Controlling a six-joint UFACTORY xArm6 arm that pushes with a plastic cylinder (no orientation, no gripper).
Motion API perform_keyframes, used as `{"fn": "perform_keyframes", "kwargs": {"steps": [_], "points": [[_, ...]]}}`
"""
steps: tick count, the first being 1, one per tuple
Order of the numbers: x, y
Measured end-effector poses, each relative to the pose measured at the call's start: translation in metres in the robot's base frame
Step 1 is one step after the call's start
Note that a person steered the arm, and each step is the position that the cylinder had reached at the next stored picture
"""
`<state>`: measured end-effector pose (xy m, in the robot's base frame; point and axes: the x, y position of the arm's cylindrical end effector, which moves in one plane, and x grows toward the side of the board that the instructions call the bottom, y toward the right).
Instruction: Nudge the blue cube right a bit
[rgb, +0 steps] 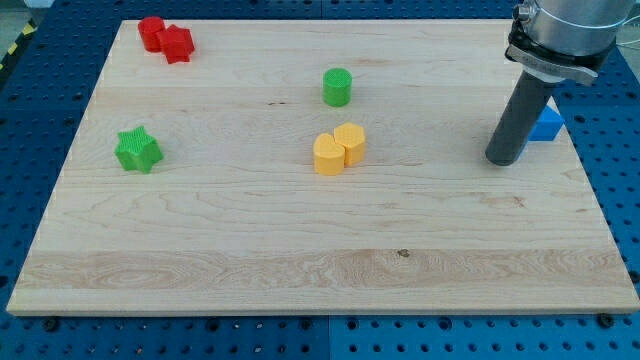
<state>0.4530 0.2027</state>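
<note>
The blue cube (547, 122) sits near the board's right edge, partly hidden behind my rod. My tip (506, 158) rests on the board just left of and slightly below the blue cube, close to it; whether they touch I cannot tell.
A wooden board (300, 270) lies on a blue perforated table. Two red blocks (165, 38) sit touching at the top left. A green star (137, 150) is at the left, a green cylinder (338, 87) at top centre. Two yellow blocks (339, 149) sit touching in the middle.
</note>
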Motion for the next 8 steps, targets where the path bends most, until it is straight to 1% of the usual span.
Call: {"fn": "perform_keyframes", "kwargs": {"steps": [2,5,7,8], "points": [[0.0,0.008],[0.0,-0.037],[-0.045,-0.048],[-0.06,-0.049]]}}
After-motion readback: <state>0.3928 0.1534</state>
